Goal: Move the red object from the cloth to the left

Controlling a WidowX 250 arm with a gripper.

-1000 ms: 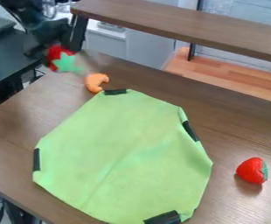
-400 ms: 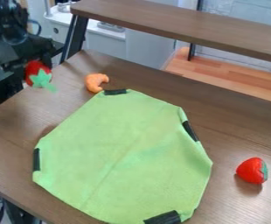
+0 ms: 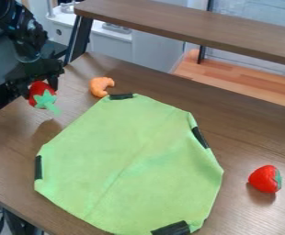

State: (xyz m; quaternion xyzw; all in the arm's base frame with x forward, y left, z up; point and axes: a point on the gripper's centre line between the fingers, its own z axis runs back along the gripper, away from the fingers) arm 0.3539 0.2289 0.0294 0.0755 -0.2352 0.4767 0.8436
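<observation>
The black gripper [image 3: 39, 88] hangs at the upper left, above the table's left part, and is shut on a red object [image 3: 39, 92], a strawberry-like toy with green leaves and stem pointing down to the right. That toy is held in the air, with a shadow on the wood below it. The light green cloth [image 3: 133, 160] lies flat in the middle of the table, to the right of and below the gripper, with nothing on it.
An orange curved toy [image 3: 100, 86] lies by the cloth's top edge. A second strawberry-like toy [image 3: 265, 179] rests on the wooden table [image 3: 255, 133] at the right. A raised brown shelf [image 3: 188, 27] crosses the back. Black tape pieces mark the cloth's edges.
From the table's back left, the gripper has moved left and then down toward the viewer, carrying the red object. The cloth, orange toy and second strawberry have stayed put.
</observation>
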